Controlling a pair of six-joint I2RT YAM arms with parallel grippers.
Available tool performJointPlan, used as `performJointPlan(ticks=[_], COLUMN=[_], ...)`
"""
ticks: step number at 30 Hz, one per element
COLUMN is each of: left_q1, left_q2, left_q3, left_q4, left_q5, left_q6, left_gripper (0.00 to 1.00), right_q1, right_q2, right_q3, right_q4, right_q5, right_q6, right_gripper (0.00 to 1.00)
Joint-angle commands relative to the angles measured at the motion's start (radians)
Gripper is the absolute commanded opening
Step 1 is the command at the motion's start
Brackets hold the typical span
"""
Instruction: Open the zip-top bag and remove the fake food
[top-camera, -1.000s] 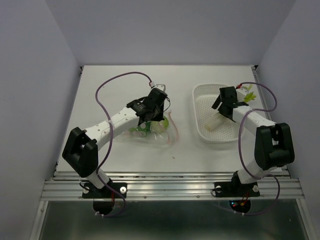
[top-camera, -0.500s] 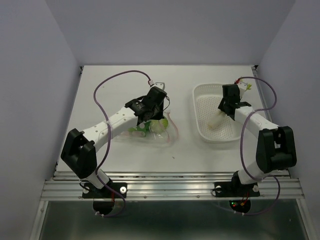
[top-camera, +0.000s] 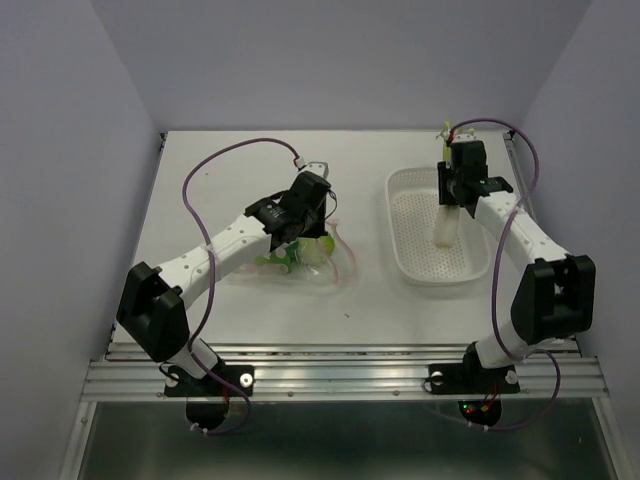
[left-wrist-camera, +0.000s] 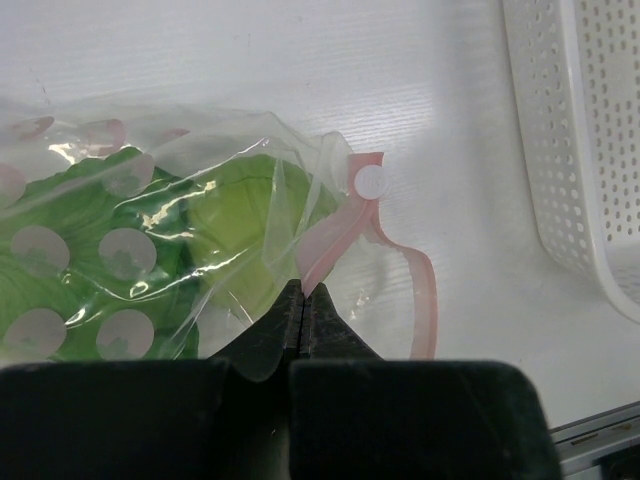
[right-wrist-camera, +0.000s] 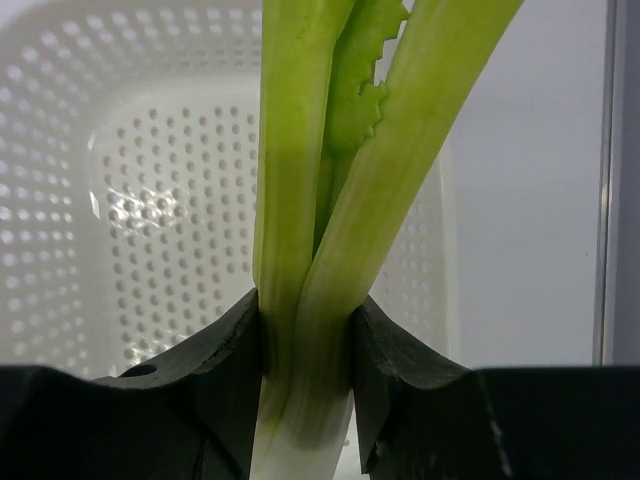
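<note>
Zip-top bag (left-wrist-camera: 200, 190), just the one, lies crinkled on the white table (top-camera: 230, 170), left of the single white perforated basket (top-camera: 412, 262) and clear of it. Left gripper (left-wrist-camera: 305, 298) has both fingers pinched tight on the bag's film, right at the pink zip strip (left-wrist-camera: 425, 300), which loops open beside them. Through the plastic we see one round light-green cabbage head (left-wrist-camera: 235, 225) near the mouth, with darker leafy greens (left-wrist-camera: 70, 215) behind it. How many leaves there are, the film won't let us count. Over on the right, one long stalk (right-wrist-camera: 300, 180) is out of the bag! Right gripper (right-wrist-camera: 305, 325) clamps it from both sides, low on the stem where green fades to white. Its pale end hangs over the basket. Whether it touches the basket floor is hard to say.
</note>
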Motion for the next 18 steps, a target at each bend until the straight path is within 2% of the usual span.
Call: performJointPlan(ticks=[1,7,13,18], left_q1=[0.004,0.004,0.004,0.004], left_q2=[-0.034,-0.02,-0.006,0.006], left_q3=[0.06,0.06,0.069,0.078], left_q4=[0.003,-0.002,-0.003,-0.006], left_q5=[-0.016,-0.016,-0.02,-0.02], left_q6=[0.021,0.023,0.023,0.027], left_gripper=[0.0,0.0,0.0,0.0], right_q1=[-0.005,-0.005,-0.005,-0.025], right_q2=[0.047,0.102,0.173,0.24], right_q3=[-0.012,-0.009,-0.009,0.007], right_q4=[-0.1,-0.105,-0.106,-0.106], right_q5=[-0.026,-0.063,-0.014,-0.038], right_q6=[-0.139,-0.218,-0.21,-0.196], right_gripper=[0.11,0.12,0.14,0.17])
